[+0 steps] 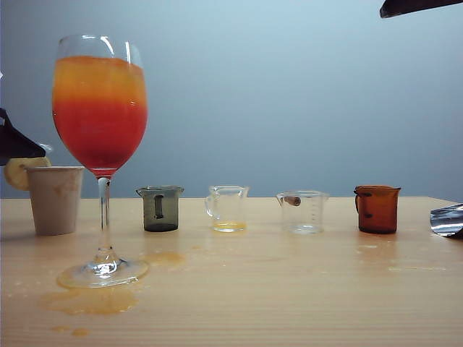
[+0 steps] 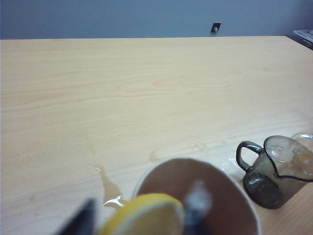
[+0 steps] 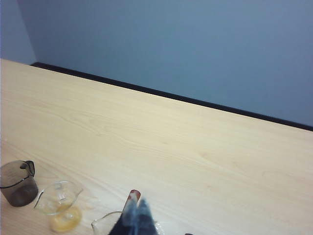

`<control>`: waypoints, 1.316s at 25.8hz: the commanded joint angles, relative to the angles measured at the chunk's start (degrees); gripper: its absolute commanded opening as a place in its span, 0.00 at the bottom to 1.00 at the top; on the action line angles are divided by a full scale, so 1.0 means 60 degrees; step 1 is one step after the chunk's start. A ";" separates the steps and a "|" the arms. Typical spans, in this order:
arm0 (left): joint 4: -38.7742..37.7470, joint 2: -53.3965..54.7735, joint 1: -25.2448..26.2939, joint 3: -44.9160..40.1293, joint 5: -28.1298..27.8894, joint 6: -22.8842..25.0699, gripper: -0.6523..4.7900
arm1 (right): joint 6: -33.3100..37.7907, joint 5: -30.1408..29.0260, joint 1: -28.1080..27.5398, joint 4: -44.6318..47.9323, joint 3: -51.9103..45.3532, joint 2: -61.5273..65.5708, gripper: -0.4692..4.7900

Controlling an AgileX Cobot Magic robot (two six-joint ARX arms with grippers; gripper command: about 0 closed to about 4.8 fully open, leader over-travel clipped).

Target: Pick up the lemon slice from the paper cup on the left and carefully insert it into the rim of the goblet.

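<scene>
On the bench [image 1: 289, 303] stand one goblet [image 1: 100, 108], one paper cup [image 1: 55, 200] with one lemon slice [image 1: 16, 172], and four small jugs: smoky grey [image 1: 160, 209], clear [image 1: 228, 208], clear graduated [image 1: 303, 212], amber [image 1: 377, 209].

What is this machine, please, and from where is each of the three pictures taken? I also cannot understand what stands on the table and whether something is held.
It is a robot with two arms, each ending in a two-finger gripper. One camera faces the table; one sits on each wrist.

On the wooden table stand the goblet with an orange-over-red drink, the paper cup and four small jugs: grey, clear, clear, brown.

The left gripper, at the table's left edge, has its fingers on either side of the lemon slice at the cup's mouth; a firm grip is not visible. The right gripper hangs above the jugs, apparently empty.
</scene>
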 commanded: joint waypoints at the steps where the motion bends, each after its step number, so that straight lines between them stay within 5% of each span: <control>1: -0.0036 -0.0015 0.0007 0.0044 0.0266 0.0011 0.43 | -0.0142 0.0029 0.0000 0.0127 0.0047 -0.0040 0.08; 7: -0.0084 -0.0015 0.0007 0.0044 0.0656 0.0015 0.39 | -0.0535 0.0204 0.0000 0.0189 0.0047 -0.0040 0.08; 13: -0.0007 -0.0015 0.0011 0.0044 0.0718 0.0011 0.11 | -0.0535 0.0204 0.0000 0.0215 0.0051 -0.0044 0.08; 20: 0.0073 -0.0022 0.0011 0.0251 0.0900 -0.0091 0.11 | -0.0535 0.0208 0.0000 0.0284 0.0051 -0.0044 0.08; 28: 0.1344 -0.0240 0.0004 0.1155 0.1151 -0.2463 0.11 | -0.0521 0.0157 0.0015 0.0255 0.0051 -0.0080 0.08; 34: 0.1636 -0.1133 -0.0022 0.1290 0.2259 -0.3923 0.11 | -0.0157 0.0127 0.0444 -0.0980 0.0641 -0.0182 0.08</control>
